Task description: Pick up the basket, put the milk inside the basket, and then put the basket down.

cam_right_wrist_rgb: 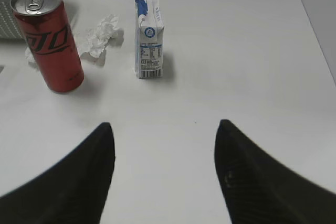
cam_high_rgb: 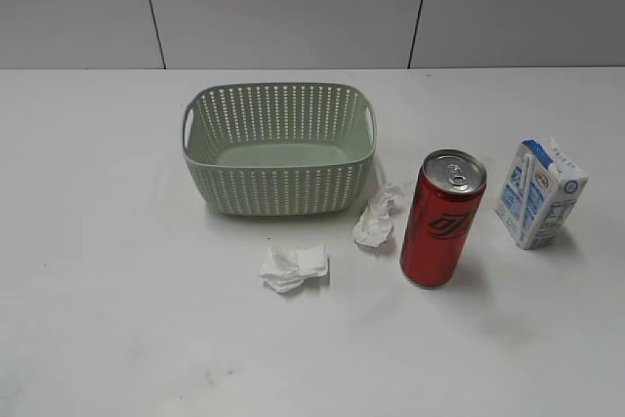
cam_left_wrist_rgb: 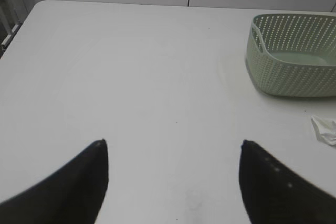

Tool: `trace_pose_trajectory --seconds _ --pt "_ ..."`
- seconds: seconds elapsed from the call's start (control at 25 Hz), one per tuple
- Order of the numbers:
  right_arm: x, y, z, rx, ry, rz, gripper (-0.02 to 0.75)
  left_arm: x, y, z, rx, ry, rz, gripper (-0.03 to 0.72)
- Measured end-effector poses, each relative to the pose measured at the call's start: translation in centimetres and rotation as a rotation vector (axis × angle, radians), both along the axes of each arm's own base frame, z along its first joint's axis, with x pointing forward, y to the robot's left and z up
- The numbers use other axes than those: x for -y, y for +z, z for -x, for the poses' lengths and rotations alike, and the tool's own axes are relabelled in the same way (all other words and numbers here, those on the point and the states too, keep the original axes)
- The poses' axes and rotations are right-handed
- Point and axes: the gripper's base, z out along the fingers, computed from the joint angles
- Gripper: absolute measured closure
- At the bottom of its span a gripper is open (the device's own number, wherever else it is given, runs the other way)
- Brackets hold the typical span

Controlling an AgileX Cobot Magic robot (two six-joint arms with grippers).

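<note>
The pale sage-green basket (cam_high_rgb: 278, 148) stands empty on the white table, left of centre; it also shows at the right of the left wrist view (cam_left_wrist_rgb: 294, 56). The milk (cam_high_rgb: 539, 192), a white carton with blue print, stands upright at the right; in the right wrist view (cam_right_wrist_rgb: 149, 39) it is ahead and a little left of the jaws. My left gripper (cam_left_wrist_rgb: 173, 141) is open and empty over bare table, well left of the basket. My right gripper (cam_right_wrist_rgb: 165, 124) is open and empty, short of the milk. Neither gripper shows in the exterior view.
A tall red soda can (cam_high_rgb: 441, 219) stands between basket and milk, also in the right wrist view (cam_right_wrist_rgb: 48, 40). Two crumpled white tissues (cam_high_rgb: 378, 217) lie in front of the basket (cam_high_rgb: 293, 267) and beside the can. A grey wall runs behind the table.
</note>
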Motion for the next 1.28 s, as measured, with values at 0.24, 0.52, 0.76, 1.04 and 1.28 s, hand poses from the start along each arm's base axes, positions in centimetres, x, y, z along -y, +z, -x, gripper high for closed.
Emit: trace_pose_trajectory --seconds 0.24,0.52,0.76,1.04,1.28 --pt "0.0 0.0 0.0 0.000 0.000 -0.001 0.260 0.0 0.0 0.0 0.000 0.000 0.000 0.099" --pt "0.0 0.0 0.0 0.000 0.000 -0.001 0.260 0.0 0.0 0.0 0.000 0.000 0.000 0.099" --pt "0.0 0.0 0.0 0.000 0.000 0.000 0.262 0.0 0.0 0.0 0.001 0.000 0.000 0.099" --pt "0.0 0.0 0.0 0.000 0.000 0.000 0.261 0.0 0.1 0.0 0.010 0.000 0.001 0.099" --pt "0.0 0.0 0.0 0.001 0.000 0.000 0.261 0.0 1.3 -0.1 0.052 0.001 0.005 0.099"
